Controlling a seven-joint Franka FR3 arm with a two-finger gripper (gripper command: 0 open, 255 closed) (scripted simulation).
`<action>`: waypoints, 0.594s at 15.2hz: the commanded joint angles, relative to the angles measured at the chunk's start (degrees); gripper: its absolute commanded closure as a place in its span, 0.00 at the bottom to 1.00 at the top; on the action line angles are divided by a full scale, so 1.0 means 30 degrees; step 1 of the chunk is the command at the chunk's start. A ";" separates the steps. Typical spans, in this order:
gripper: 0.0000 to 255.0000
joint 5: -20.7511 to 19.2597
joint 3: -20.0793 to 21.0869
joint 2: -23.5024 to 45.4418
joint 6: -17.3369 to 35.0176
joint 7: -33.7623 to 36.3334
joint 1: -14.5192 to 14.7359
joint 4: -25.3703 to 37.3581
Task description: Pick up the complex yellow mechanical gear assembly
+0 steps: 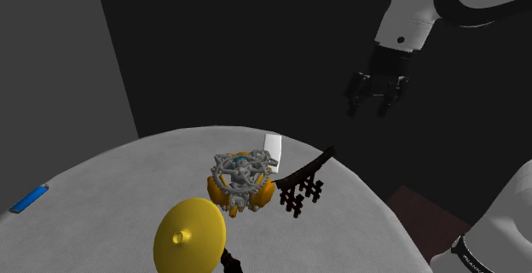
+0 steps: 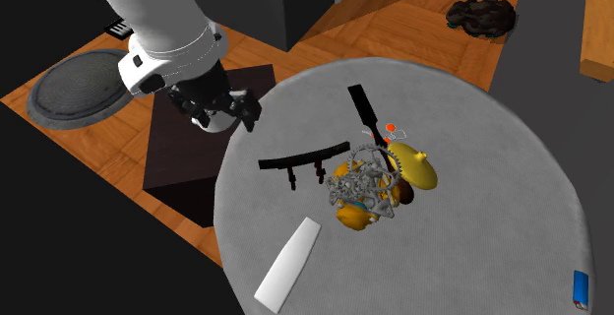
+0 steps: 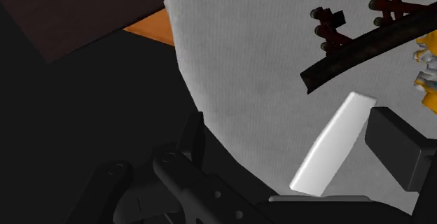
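The gear assembly (image 1: 241, 180) is a tangle of grey gears on yellow-orange parts, resting near the middle of the round grey table (image 1: 102, 186). In the second exterior view the gear assembly (image 2: 367, 191) lies to the right of a black curved piece. My gripper (image 1: 375, 101) hangs high in the air, up and to the right of the assembly in the shoulder view, open and holding nothing. My gripper (image 2: 221, 111) hovers past the table's right edge there. From the wrist, a yellow corner of the assembly (image 3: 425, 61) peeks past the gripper (image 3: 294, 142).
A black curved piece with pegs (image 1: 303, 182) and a white flat bar (image 2: 288, 264) lie between gripper and assembly. A yellow disc (image 1: 189, 235) on a black handle (image 2: 364, 111) stands close by. A small blue item (image 1: 28, 199) sits at the far rim. The dark stand box (image 2: 187, 151) is beside the table.
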 commanded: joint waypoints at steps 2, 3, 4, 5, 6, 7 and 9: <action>0.00 0.0468 0.1895 0.1421 0.0786 0.2927 -0.0164 0.0845; 0.00 0.0521 0.2477 0.1944 0.1011 0.3845 -0.0266 0.1194; 0.00 0.0534 0.3060 0.2503 0.1229 0.4768 -0.0391 0.1578; 0.00 0.0502 0.3645 0.3097 0.1441 0.5701 -0.0537 0.1996; 0.00 0.0420 0.4225 0.3727 0.1645 0.6649 -0.0697 0.2448; 0.00 0.0282 0.4801 0.4395 0.1838 0.7615 -0.0867 0.2932; 0.00 -0.0168 0.5956 0.5843 0.2183 0.9602 -0.1251 0.4000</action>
